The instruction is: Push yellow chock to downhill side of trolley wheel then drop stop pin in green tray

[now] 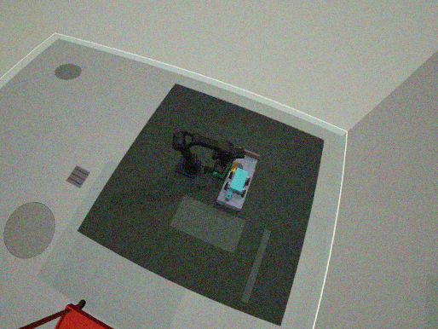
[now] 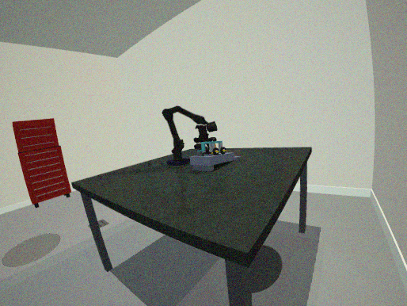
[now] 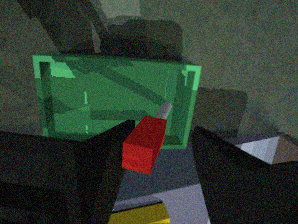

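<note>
Beyond the dark tabletop's (image 1: pixel 273 141) (image 2: pixel 178 202) far edge rose a pale wall (image 2: pixel 257 79); a red cabinet (image 2: pixel 46 170) stood off its left corner.
</note>
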`<state>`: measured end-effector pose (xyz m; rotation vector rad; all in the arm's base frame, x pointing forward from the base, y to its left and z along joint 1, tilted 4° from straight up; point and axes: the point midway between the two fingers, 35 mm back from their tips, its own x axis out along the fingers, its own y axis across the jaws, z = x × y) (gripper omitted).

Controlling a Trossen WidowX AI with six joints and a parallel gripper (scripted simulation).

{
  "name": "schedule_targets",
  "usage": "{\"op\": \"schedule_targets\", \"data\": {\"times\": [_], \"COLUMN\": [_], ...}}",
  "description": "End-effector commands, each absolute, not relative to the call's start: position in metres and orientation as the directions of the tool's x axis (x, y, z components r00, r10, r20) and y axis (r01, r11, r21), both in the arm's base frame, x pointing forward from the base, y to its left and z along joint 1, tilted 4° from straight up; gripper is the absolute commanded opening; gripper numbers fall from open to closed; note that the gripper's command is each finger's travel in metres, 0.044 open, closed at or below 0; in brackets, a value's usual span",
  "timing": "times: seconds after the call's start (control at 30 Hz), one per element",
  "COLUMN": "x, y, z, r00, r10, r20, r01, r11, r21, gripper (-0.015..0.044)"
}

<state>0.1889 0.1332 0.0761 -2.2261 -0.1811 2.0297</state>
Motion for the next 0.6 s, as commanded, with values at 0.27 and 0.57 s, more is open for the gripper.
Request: {"op": "schedule_targets", "data": {"times": [0.27, 0.57], "x": [0.189, 0.19], "y": [0.125, 0.119], "z": [0.072, 0.069], "r00": [0.091, 0.091], "r10": [0.176, 0.176], "r20": [-0.98, -0.98], "r01": [0.008, 0.008], "r11": [-0.984, -0.984], "r21": [-0.176, -0.176], "gripper": [0.019, 0.019]}}
